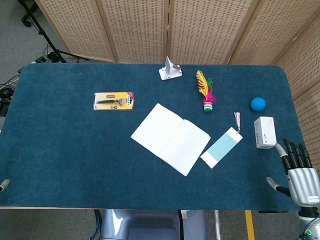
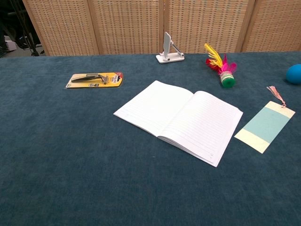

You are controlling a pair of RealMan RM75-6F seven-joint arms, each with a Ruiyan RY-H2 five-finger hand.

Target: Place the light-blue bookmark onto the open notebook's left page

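Observation:
The open notebook (image 1: 170,138) (image 2: 181,120) lies mid-table, its lined pages bare. The light-blue bookmark (image 1: 221,147) (image 2: 265,126), cream at both ends with a pink tassel, lies flat on the cloth just right of the notebook's right page, touching nothing. My right hand (image 1: 298,172) hovers at the table's front right corner, well right of the bookmark, fingers apart and holding nothing. Of my left hand only a fingertip (image 1: 4,184) shows at the front left edge in the head view. Neither hand appears in the chest view.
A carded tool pack (image 1: 114,100) (image 2: 95,79) lies left of the notebook. A white stand (image 1: 170,70) (image 2: 169,51), a feather shuttlecock (image 1: 206,92) (image 2: 221,68), a blue ball (image 1: 257,103) (image 2: 295,73) and a white box (image 1: 264,132) sit behind and right.

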